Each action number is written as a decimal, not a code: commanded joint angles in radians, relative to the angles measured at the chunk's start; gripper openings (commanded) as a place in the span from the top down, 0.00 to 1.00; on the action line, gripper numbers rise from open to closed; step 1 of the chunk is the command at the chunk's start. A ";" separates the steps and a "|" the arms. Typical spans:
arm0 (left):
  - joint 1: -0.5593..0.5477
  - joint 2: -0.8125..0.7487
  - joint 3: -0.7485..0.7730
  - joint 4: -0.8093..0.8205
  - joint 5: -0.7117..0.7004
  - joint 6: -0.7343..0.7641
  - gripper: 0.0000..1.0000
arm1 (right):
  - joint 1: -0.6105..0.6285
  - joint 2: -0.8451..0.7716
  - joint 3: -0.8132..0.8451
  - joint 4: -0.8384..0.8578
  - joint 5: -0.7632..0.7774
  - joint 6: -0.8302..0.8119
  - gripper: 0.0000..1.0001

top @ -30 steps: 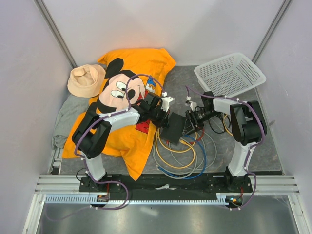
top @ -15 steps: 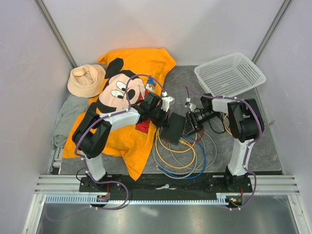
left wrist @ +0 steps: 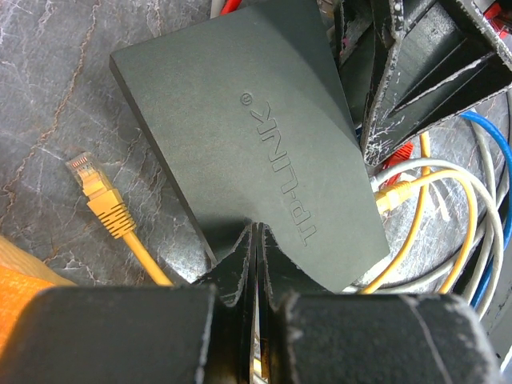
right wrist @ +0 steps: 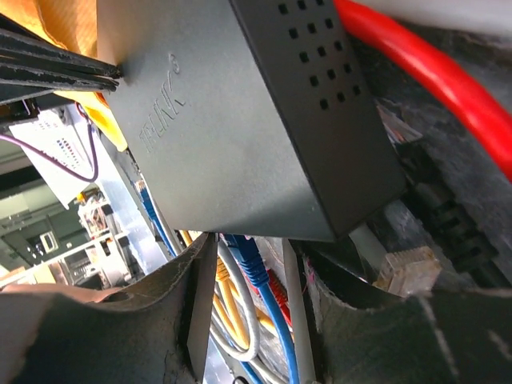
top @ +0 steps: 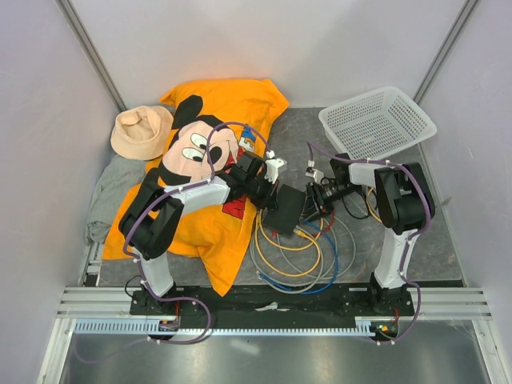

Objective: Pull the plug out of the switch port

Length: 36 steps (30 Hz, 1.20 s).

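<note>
The matte-black switch (top: 284, 214) lies flat mid-table, with coloured cables entering its right edge. It fills the left wrist view (left wrist: 240, 128) and the right wrist view (right wrist: 240, 136). My left gripper (top: 274, 194) is shut, with its tips (left wrist: 256, 228) touching the switch's left edge. My right gripper (top: 314, 202) is open at the ported edge. Its fingers (right wrist: 256, 248) stand either side of a blue plug (right wrist: 250, 260) that sits in the switch, touching neither side. A yellow plug (left wrist: 392, 194) also sits in the switch. A loose yellow plug (left wrist: 100, 192) lies on the table beside it.
Coiled yellow, blue, grey and red cables (top: 304, 256) lie in front of the switch. A red cable (right wrist: 432, 80) runs past its vented side. A white mesh basket (top: 376, 120) stands back right. An orange shirt (top: 216, 104), a tan hat (top: 140, 132) and a grey cloth (top: 108, 192) lie at left.
My right gripper has shifted very slightly at the switch's ported edge. The left gripper and the switch have not visibly moved.
</note>
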 commanded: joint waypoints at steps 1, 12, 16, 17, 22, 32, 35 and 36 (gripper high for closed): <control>-0.006 0.018 -0.003 0.000 -0.023 -0.021 0.98 | -0.005 -0.036 -0.033 0.130 0.114 0.036 0.55; -0.016 0.017 -0.005 0.002 -0.029 -0.017 0.98 | -0.004 -0.041 -0.042 0.142 0.165 0.042 0.69; -0.019 0.018 -0.005 0.003 -0.032 -0.015 0.98 | -0.002 -0.050 -0.057 0.146 0.220 0.053 0.74; -0.020 0.016 -0.006 0.003 -0.032 -0.014 0.98 | -0.004 -0.052 -0.065 0.148 0.228 0.054 0.74; -0.023 0.013 -0.011 0.009 -0.037 -0.012 0.98 | -0.004 -0.078 -0.088 0.166 0.293 0.068 0.79; -0.026 0.011 -0.019 0.014 -0.044 -0.007 0.98 | 0.002 -0.009 -0.049 0.130 0.363 0.047 0.89; -0.028 0.011 -0.017 0.012 -0.046 -0.006 0.98 | 0.008 0.003 -0.037 0.124 0.364 0.045 0.91; -0.029 0.011 -0.017 0.014 -0.046 -0.004 0.98 | 0.013 0.003 -0.028 0.120 0.367 0.044 0.91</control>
